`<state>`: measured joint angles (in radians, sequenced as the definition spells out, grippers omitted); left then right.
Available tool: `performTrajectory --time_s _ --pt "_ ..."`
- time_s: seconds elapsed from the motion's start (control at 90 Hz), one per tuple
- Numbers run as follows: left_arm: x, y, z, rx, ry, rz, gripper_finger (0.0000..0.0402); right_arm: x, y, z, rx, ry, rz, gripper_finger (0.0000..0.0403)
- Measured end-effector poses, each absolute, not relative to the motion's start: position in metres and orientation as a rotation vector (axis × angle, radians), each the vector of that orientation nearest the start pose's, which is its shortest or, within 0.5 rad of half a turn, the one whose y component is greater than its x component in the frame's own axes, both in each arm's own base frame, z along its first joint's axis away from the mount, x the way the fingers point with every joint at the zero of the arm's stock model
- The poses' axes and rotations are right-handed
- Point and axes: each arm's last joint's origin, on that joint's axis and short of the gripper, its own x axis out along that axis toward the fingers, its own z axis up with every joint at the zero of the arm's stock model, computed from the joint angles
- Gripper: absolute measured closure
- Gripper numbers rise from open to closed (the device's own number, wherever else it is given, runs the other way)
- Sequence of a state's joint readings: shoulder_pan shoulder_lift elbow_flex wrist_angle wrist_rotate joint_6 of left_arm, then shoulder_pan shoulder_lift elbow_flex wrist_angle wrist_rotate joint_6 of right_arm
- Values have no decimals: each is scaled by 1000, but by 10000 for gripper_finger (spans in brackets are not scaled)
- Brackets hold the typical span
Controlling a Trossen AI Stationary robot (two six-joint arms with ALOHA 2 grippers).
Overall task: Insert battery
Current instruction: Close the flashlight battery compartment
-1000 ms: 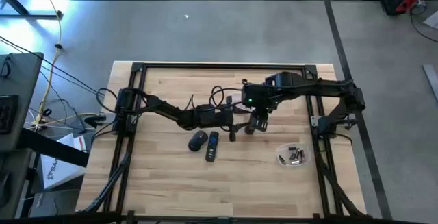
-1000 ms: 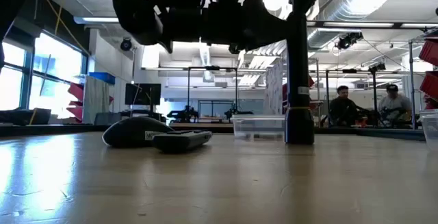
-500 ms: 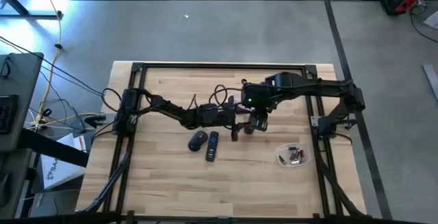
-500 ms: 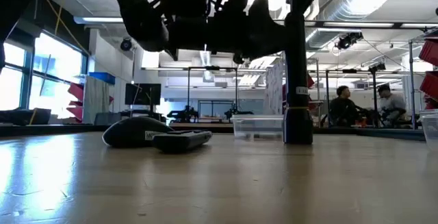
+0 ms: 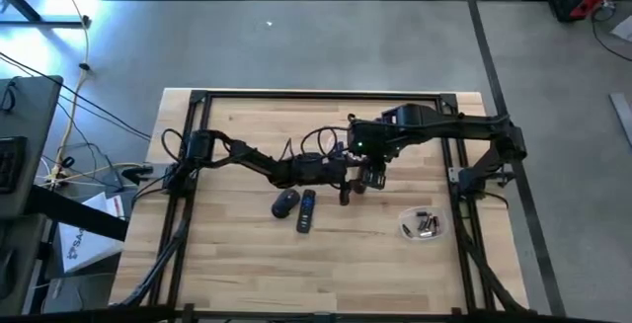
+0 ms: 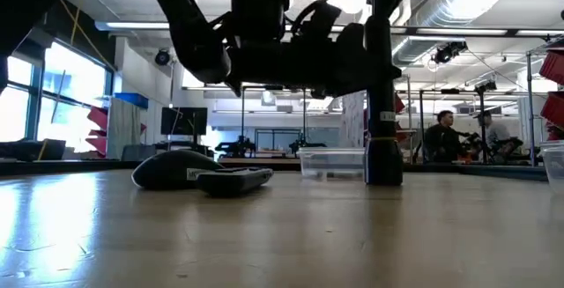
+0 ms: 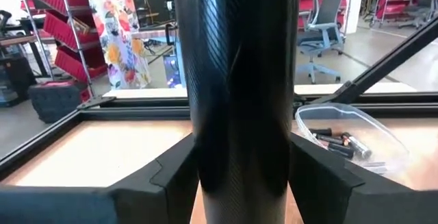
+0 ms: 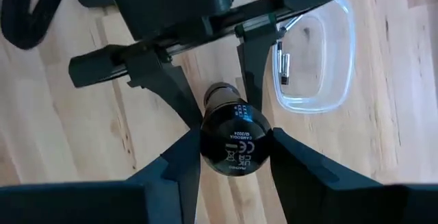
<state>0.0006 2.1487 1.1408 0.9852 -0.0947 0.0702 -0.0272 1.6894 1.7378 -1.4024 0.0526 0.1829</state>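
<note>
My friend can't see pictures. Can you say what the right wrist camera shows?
A black flashlight stands upright between the right gripper's fingers, seen end-on. The left gripper closes around it from the other side, and a clear dish sits on the wooden table.

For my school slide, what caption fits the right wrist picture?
Both grippers hold an upright black cylindrical flashlight beside a clear plastic dish.

Bench: pale blond wood, fine grain lines, framed by black rails. Flashlight: black, faint carbon-weave sheen; white print on its end cap. Computer mouse and remote: black. Battery tub: clear plastic, dark cells inside. Both arms black, one green light on the right arm. Floor: grey, dark tape lines.
</note>
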Motion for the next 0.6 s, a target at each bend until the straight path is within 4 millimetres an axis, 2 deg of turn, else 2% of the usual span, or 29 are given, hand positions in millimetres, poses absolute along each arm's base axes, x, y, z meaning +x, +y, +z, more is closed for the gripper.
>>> performTrajectory --time_s 0.1,0.389,0.6 --pt "442 3 147 71 31 94 265 313 -10 343 142 1347 -188 274" --pt "442 4 146 89 45 170 266 314 -9 343 237 1334 -270 274" --pt "442 5 145 80 53 192 266 314 -11 343 387 1286 -463 274"
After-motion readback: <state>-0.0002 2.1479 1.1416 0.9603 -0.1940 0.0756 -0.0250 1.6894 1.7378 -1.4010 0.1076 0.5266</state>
